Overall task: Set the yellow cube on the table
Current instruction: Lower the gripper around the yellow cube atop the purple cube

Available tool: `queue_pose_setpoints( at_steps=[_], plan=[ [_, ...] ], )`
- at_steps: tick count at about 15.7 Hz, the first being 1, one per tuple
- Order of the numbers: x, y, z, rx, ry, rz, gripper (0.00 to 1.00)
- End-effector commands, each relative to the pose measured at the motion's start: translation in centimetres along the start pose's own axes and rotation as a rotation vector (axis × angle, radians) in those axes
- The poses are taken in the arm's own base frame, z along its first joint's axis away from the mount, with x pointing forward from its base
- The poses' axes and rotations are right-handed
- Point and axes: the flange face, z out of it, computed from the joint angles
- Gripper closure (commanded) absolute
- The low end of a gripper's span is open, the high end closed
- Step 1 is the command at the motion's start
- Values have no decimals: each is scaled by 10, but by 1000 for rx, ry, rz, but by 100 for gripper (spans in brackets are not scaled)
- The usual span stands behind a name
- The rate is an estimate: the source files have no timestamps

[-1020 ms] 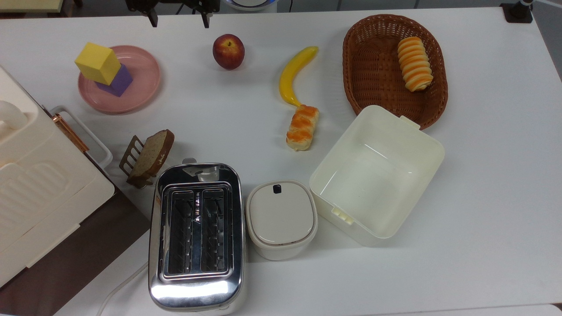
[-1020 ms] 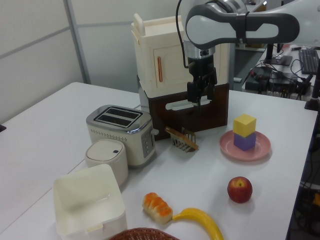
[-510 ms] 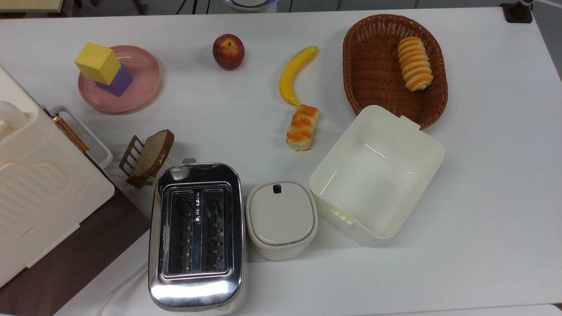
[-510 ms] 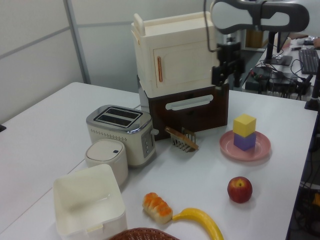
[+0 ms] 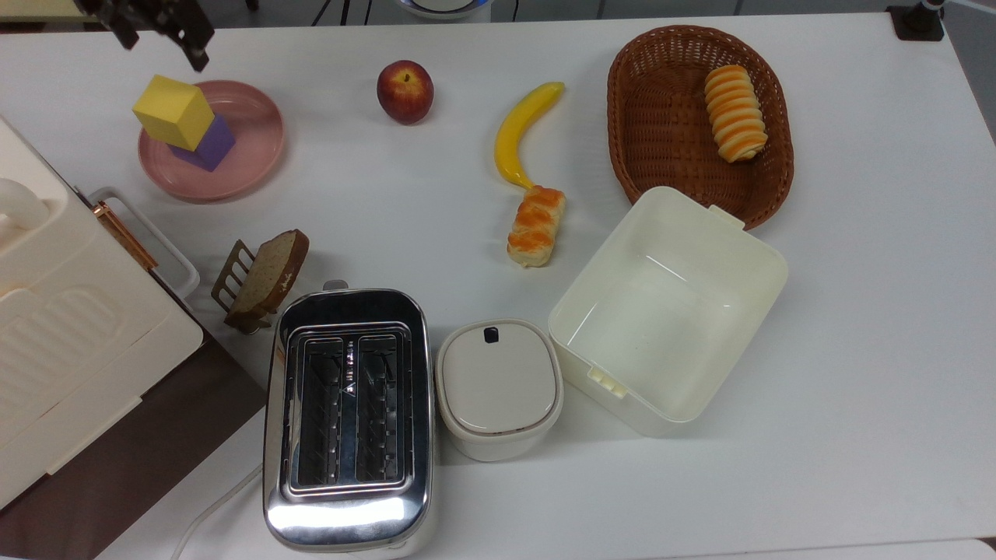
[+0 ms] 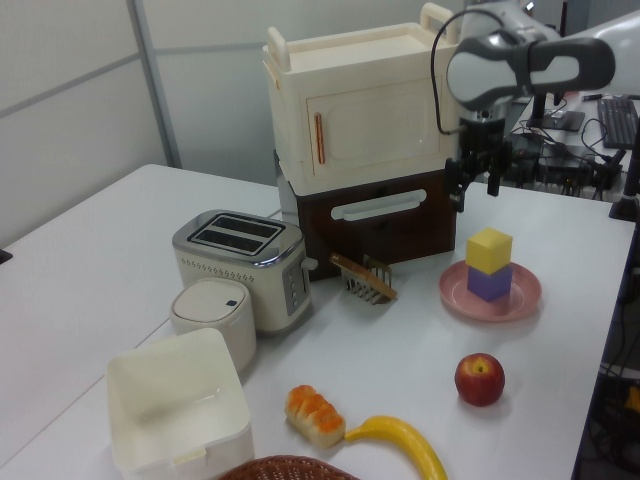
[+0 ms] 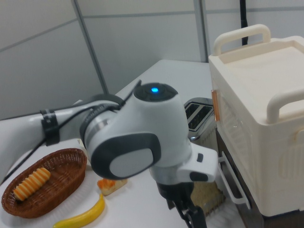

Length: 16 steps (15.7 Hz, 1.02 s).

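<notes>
pincer (image 6: 478, 187) hangs open and empty above the yellow cube (image 6: 489, 249), not touching it.

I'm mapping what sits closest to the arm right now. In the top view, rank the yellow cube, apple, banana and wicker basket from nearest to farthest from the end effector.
The end effector is at the top view's upper left.
1. Yellow cube, just below it, stacked on the purple cube.
2. Apple, to the right.
3. Banana, further right, past the middle.
4. Wicker basket, far right.

Arm raised, fingers (image 6: 494, 160) spread, pointing down
</notes>
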Motion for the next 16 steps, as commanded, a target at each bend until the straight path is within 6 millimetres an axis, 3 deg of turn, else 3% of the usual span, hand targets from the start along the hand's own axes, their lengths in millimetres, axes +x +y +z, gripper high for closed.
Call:
queue_pose_setpoints(
  at_steps=[1, 7, 16],
  plan=[
    [4, 6, 21, -48, 2, -18, 0],
    [9, 16, 54, -129, -49, -50, 0],
    [7, 25, 78, -185, -85, -74, 0]
  ],
)
